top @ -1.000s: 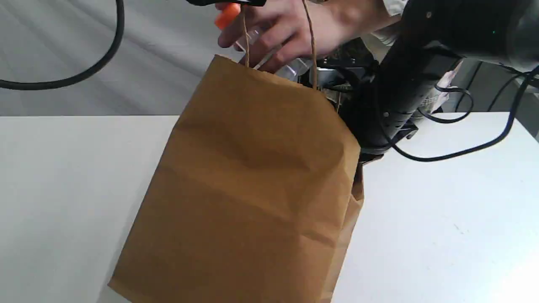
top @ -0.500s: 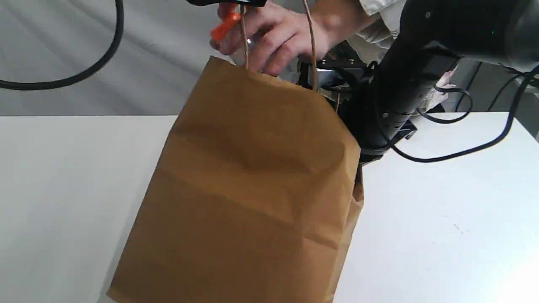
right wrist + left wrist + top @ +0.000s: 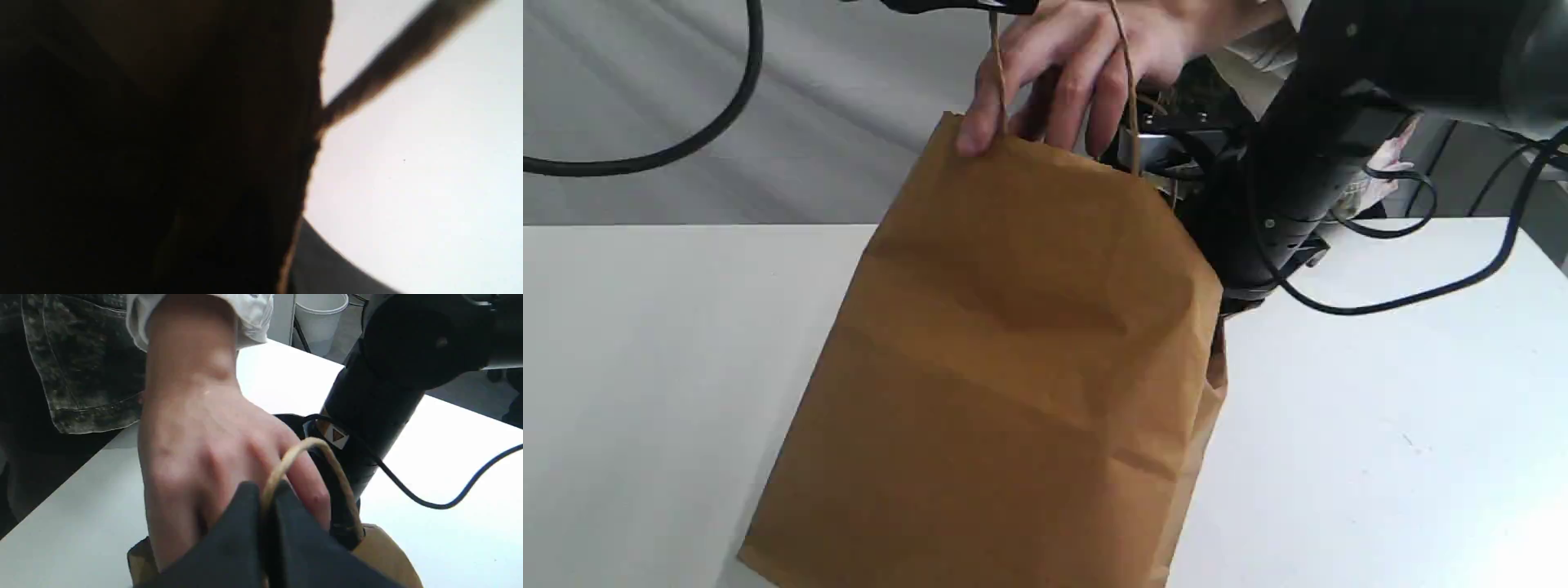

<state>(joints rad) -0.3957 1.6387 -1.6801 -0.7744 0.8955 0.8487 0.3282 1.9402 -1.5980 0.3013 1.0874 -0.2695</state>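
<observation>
A brown paper bag [image 3: 1013, 367] stands tilted on the white table [image 3: 645, 367]. My left gripper [image 3: 992, 6], at the top edge of the exterior view, is shut on the bag's twine handle [image 3: 997, 73]. The left wrist view shows its dark fingers [image 3: 245, 522] pinching that handle [image 3: 302, 447]. A person's hand [image 3: 1078, 57] grips the bag's upper rim beside the handle. My right arm [image 3: 1298, 163] reaches down behind the bag's far right side, where its gripper is hidden. The right wrist view is mostly dark against the bag [image 3: 163, 143].
Black cables [image 3: 1421, 294] trail across the table on the right, and another cable [image 3: 711, 122] hangs at the back left. In the left wrist view a white bucket [image 3: 320, 314] stands beyond the table, and the person's dark clothing [image 3: 61, 355] is close to its edge.
The hand held a clear object with an orange cap above the bag's mouth; that object is now out of sight. The fingers now rest on the rim, and the bag shifted slightly.
</observation>
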